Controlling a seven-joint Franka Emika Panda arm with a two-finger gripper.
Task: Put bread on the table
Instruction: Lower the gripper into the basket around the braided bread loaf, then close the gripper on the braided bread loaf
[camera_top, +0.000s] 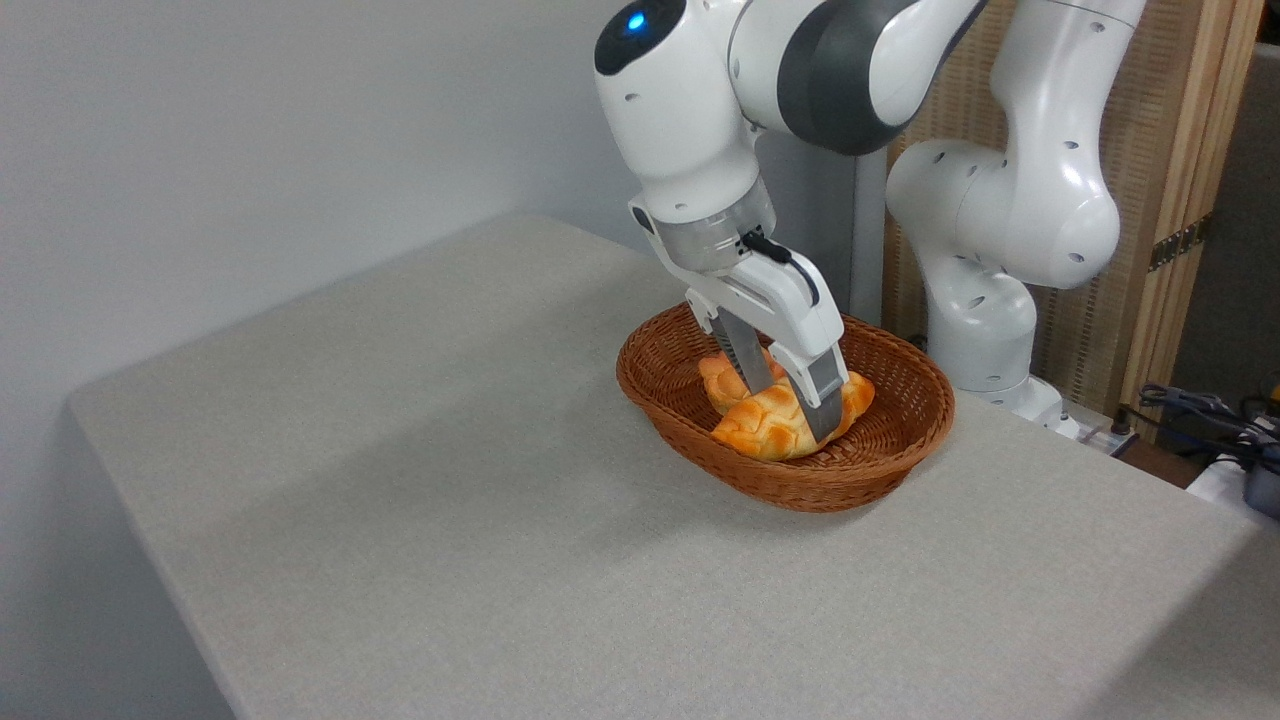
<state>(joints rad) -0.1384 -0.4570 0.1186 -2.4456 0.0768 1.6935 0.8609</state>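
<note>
I see my pincer straddling the bread, fingers flanking it, in the basket near the surface's right edge.

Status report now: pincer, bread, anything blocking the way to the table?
Pincer down in basket, fingers astride the bread; firm grip not confirmed. Bread not lifted. Small bun beside it. Table open; only basket rim to clear.

Bright, even light, sharp (soft shadows)
</note>
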